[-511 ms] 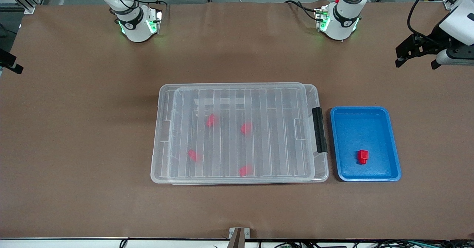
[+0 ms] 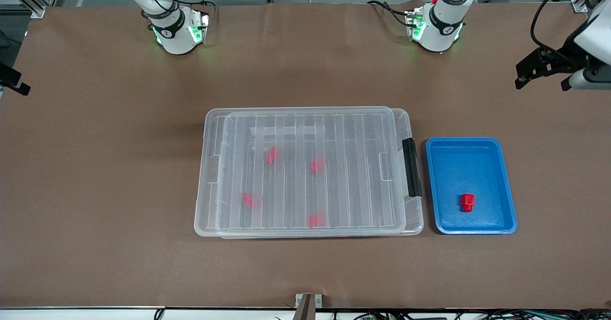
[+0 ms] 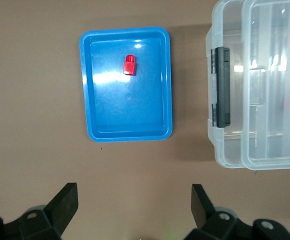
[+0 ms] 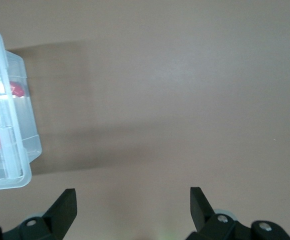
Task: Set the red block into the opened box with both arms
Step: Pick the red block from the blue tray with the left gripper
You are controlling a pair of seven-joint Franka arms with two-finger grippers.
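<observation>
The red block [image 2: 467, 202] [image 3: 130, 65] lies in a blue tray [image 2: 506, 181] [image 3: 92, 100] beside the box's latch end. The box [image 2: 416, 222] [image 3: 225, 150] [image 4: 27, 145] is a clear bin in mid-table with its ribbed lid [image 2: 305, 119] lying on it, slightly shifted, and a black latch [image 2: 411, 167] [image 3: 222, 85]. My left gripper [image 2: 542, 82] [image 3: 133, 195] hangs open and empty over bare table at the left arm's end. In its wrist view my right gripper [image 4: 132, 197] is open and empty over bare table by the box's unlatched end.
Several other red pieces [image 2: 272, 155] show blurred through the lid inside the box. Both arm bases [image 2: 174, 33] [image 2: 437, 31] stand at the table's back edge. Brown table surface surrounds the box and tray.
My left gripper has drifted slightly toward the left arm's end of the table. Box, lid, tray and red block have not moved.
</observation>
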